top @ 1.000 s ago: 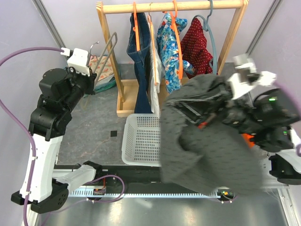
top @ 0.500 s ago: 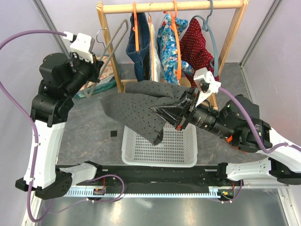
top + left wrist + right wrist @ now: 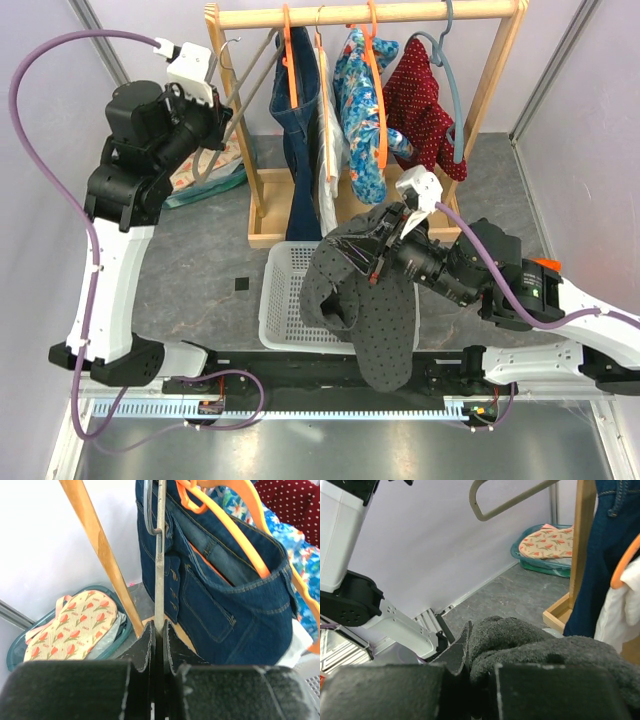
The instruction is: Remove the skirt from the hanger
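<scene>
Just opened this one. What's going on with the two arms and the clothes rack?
The left gripper is shut on a thin grey hanger with nothing on it, held up beside the wooden rack. The right gripper is shut on a dark grey dotted garment, which droops over the white basket. The denim garment still hangs on its orange hanger on the rack, and neither gripper touches it.
</scene>
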You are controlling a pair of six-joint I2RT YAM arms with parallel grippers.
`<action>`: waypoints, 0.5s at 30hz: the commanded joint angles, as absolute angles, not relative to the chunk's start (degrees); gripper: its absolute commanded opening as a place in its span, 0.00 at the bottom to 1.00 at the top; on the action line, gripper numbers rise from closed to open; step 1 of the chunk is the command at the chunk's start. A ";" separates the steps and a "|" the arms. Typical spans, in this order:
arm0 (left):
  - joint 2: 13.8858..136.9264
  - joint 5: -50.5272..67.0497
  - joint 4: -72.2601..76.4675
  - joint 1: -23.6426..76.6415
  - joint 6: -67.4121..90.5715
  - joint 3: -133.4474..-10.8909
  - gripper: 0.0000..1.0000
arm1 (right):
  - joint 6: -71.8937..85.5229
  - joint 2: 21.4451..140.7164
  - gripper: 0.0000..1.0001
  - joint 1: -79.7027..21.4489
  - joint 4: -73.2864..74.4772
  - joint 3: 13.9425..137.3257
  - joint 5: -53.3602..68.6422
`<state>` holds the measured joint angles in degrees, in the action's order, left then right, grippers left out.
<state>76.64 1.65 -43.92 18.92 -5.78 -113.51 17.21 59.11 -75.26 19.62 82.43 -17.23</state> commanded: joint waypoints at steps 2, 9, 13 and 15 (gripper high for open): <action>79.45 0.26 -40.17 18.81 -4.22 -117.86 0.02 | 17.40 55.20 0.00 -75.41 16.17 80.42 -22.84; 81.47 -2.98 -39.64 18.81 -4.74 -118.91 0.02 | 17.40 53.88 0.00 -75.41 16.00 78.05 -25.57; 82.79 -4.65 -39.64 18.72 -4.92 -120.84 0.02 | 17.66 54.31 0.00 -75.41 15.91 76.12 -28.12; 83.67 -5.36 -39.64 18.72 -5.01 -121.72 0.02 | 18.01 54.84 0.00 -75.41 15.91 74.54 -30.74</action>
